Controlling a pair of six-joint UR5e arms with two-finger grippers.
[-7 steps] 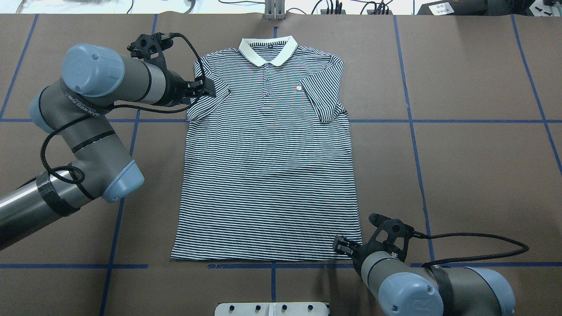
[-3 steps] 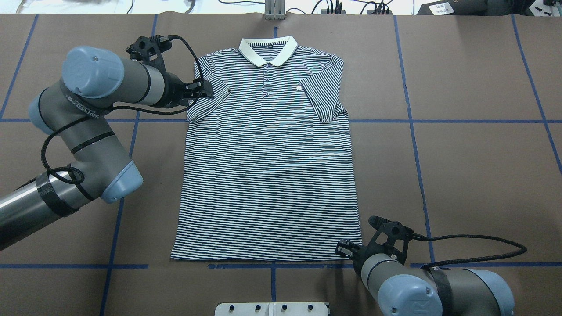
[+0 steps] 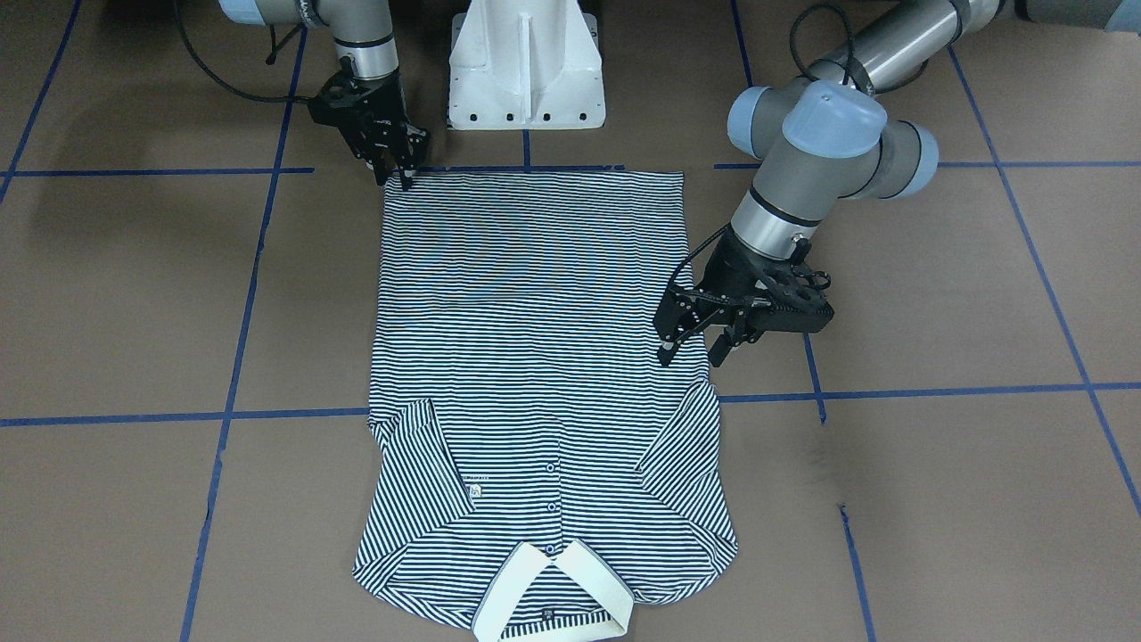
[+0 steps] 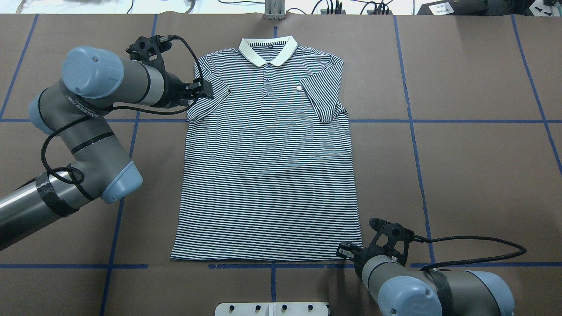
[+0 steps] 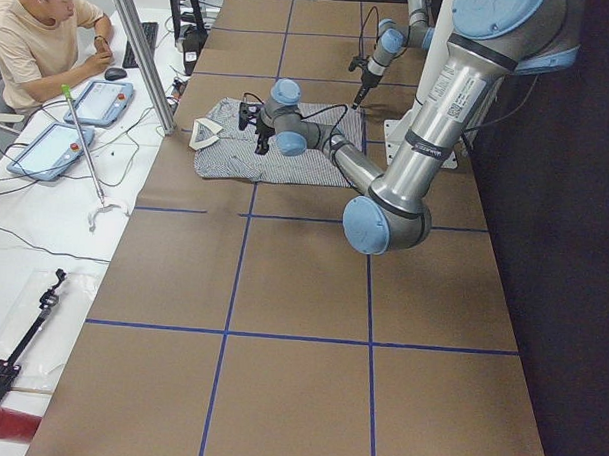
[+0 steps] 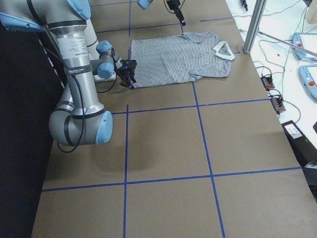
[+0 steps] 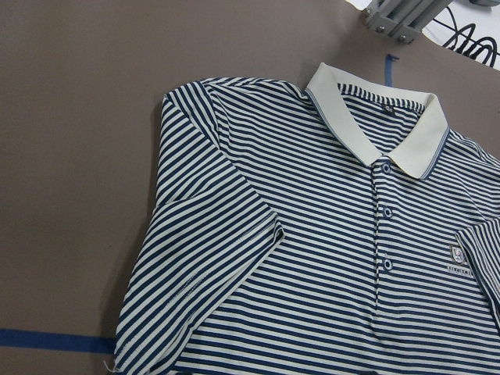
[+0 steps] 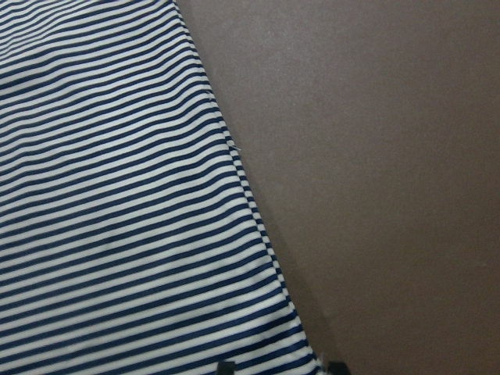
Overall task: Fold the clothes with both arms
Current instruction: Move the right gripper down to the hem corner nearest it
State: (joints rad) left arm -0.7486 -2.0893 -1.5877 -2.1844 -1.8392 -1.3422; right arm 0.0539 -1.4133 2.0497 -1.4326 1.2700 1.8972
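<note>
The striped polo shirt (image 4: 268,166) lies flat on the brown table, front up, its cream collar (image 4: 268,50) at the far edge and both sleeves folded in over the body. My left gripper (image 4: 204,90) hangs open just above the shirt's left sleeve (image 4: 210,105); in the front-facing view (image 3: 691,352) its fingers stand apart and hold nothing. My right gripper (image 4: 344,251) is down at the near right hem corner. In the right wrist view its fingertips (image 8: 225,365) stand apart on either side of the hem edge (image 8: 258,226), open.
The white pedestal base (image 3: 526,62) stands at the near table edge behind the hem. Blue tape lines (image 4: 412,121) cross the table. A metal post (image 4: 274,11) and cables stand past the collar. An operator (image 5: 41,29) sits at a side desk with tablets.
My right gripper has moved a little nearer the robot, settling at the hem corner. My left gripper has shifted slightly back over the left sleeve. The shirt has not moved.
</note>
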